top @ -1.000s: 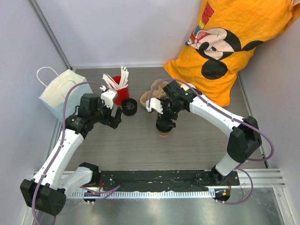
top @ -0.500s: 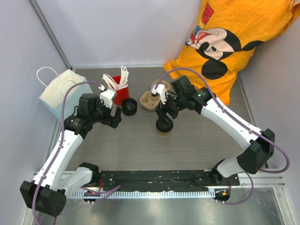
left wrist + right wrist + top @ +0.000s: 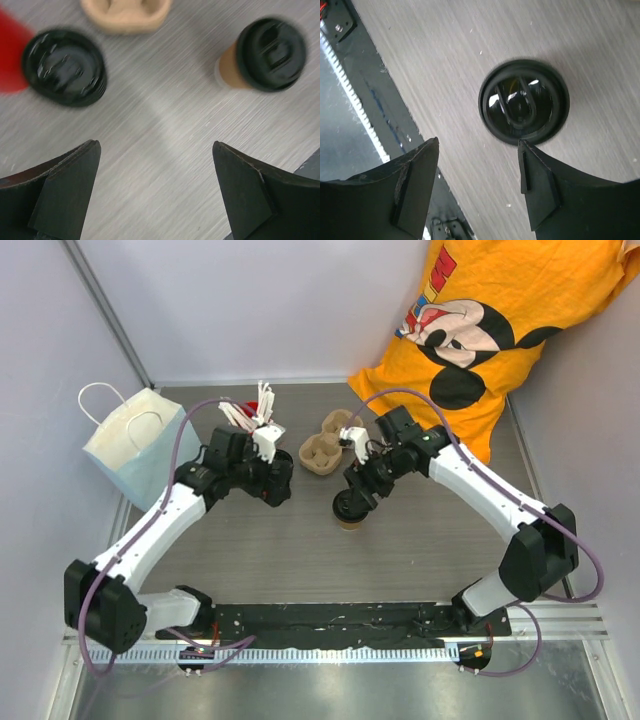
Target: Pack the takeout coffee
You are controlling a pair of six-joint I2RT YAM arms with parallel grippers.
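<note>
The takeout coffee (image 3: 349,510) stands upright on the counter (image 3: 300,560), long axis vertical and black lid facing up, just in front of the pulp tray (image 3: 322,453), my right jaws apart and empty close over it, my left jaws wide apart nearby.

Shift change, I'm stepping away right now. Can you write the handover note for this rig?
Left gripper: open, empty, hovering by a loose lid.
Right gripper: open, empty, above the coffee.
Coffee: capped, upright on the table, near the carrier, not in it. Bag stands far left.
Done: capping only.
Left: grasp the coffee and pack it, probably into carrier or bag.
</note>
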